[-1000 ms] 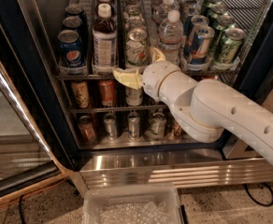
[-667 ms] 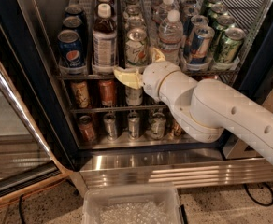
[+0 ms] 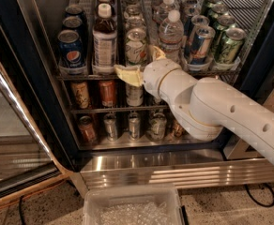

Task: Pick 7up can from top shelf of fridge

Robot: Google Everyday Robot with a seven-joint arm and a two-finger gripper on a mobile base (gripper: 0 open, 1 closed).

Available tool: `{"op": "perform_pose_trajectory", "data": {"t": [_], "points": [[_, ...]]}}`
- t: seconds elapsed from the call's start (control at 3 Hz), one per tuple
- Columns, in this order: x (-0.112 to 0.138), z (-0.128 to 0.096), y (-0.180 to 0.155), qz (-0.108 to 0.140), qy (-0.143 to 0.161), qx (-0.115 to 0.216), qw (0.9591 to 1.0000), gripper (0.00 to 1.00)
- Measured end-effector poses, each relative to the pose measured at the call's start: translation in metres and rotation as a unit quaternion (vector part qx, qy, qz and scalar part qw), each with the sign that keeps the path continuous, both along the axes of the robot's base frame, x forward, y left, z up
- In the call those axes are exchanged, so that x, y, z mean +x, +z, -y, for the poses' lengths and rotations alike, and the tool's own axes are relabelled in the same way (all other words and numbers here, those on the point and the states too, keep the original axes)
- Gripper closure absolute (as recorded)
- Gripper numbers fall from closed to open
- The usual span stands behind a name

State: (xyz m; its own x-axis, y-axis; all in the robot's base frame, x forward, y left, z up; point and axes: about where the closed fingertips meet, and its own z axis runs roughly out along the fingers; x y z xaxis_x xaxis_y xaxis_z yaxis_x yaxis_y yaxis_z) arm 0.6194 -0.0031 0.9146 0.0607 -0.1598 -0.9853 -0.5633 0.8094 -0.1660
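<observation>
Pincer [image 3: 137,61] open at top shelf [image 3: 80,75] front rail, fingers [image 3: 127,75] spread before 7up can [image 3: 135,43]; brown bottle [image 3: 104,39], water bottle [image 3: 171,34] crowd sides.

A thick white, smooth-shelled robot arm [image 3: 235,116] enters from the lower right edge of the view and slants up and to the left, bending at a bulky rounded elbow joint [image 3: 200,109] before narrowing into a short cylindrical white wrist [image 3: 167,78]. At its tip, just above the middle of the view, sits the two-finger gripper [image 3: 138,61]. Its pale yellow fingers [image 3: 127,75] are spread apart, one stretched out leftward and lower, the other angled upward beside the wrist.
</observation>
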Motion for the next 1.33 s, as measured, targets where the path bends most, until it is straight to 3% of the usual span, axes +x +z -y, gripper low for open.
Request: {"op": "perform_pose_trajectory", "data": {"t": [1.0, 1.33], "points": [[0.04, 0.025, 0.005, 0.027, -0.064, -0.01, 0.9976, 0.29], [0.043, 0.025, 0.003, 0.027, -0.065, -0.008, 0.9975, 0.48]]}}
